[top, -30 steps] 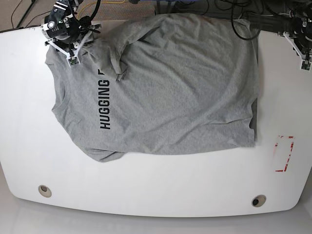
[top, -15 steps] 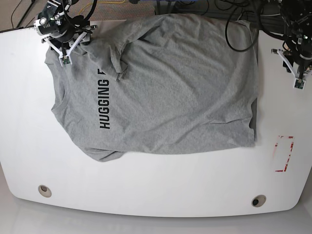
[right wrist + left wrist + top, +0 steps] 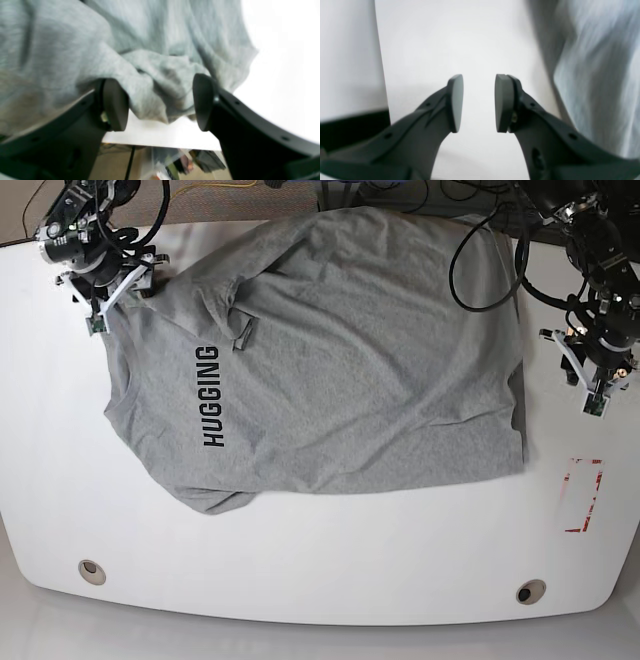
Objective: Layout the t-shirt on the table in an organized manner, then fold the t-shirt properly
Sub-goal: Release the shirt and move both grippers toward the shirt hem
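Beyond your table's far edge you have tan floor (image 3: 25, 205) and a tangle of black cables (image 3: 400, 192). A yellow cable (image 3: 225, 185) runs there too. Lighting is bright, even.

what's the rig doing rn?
Two-arm robot laying out a grey t-shirt on the white table. The shirt is mostly spread but rumpled, with a fold at its top-left shoulder. The right gripper is at that bunched corner, jaws apart with cloth between them; whether it grips is unclear. The left gripper hovers over bare table just off the shirt's other side, open and empty. No folding done yet.
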### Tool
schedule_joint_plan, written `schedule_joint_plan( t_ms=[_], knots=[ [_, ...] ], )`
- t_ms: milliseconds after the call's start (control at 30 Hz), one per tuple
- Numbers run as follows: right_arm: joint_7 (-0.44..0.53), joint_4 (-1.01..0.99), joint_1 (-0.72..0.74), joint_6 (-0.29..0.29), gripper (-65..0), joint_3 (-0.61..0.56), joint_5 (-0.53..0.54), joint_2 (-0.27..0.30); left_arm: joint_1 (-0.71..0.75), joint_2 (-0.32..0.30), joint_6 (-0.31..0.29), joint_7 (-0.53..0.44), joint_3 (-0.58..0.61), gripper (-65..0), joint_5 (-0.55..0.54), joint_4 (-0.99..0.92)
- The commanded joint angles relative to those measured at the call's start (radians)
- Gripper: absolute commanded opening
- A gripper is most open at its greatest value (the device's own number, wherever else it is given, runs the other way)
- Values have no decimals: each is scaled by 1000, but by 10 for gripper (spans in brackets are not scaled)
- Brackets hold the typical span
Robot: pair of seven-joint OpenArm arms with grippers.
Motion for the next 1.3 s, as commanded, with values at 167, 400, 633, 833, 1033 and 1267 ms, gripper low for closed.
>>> schedule_joint_plan(
  t_ms=[167,400,633,833,1033,1267],
  knots=[
    [-33,18,8,-2,-274,5,151,95,-68,-15,2,-12,61,-449,-5,12],
    [-96,17,40,-2,-274,-36,290,162,-113,10,2,-12,111,-449,-5,-27],
    [-96,17,64,-2,-276,-61,335,187,-134,22,2,-12,111,-449,-7,-73],
    [-96,15,147,-2,-276,-27,281,185,-168,34,2,-14,111,-451,-7,-132],
    [-96,-6,244,-2,-276,-32,175,184,-183,33,2,-14,110,-451,-7,-160],
    [-19,-160,426,-2,-276,-121,-13,165,-205,45,2,-14,110,-451,-7,-168]
  ],
)
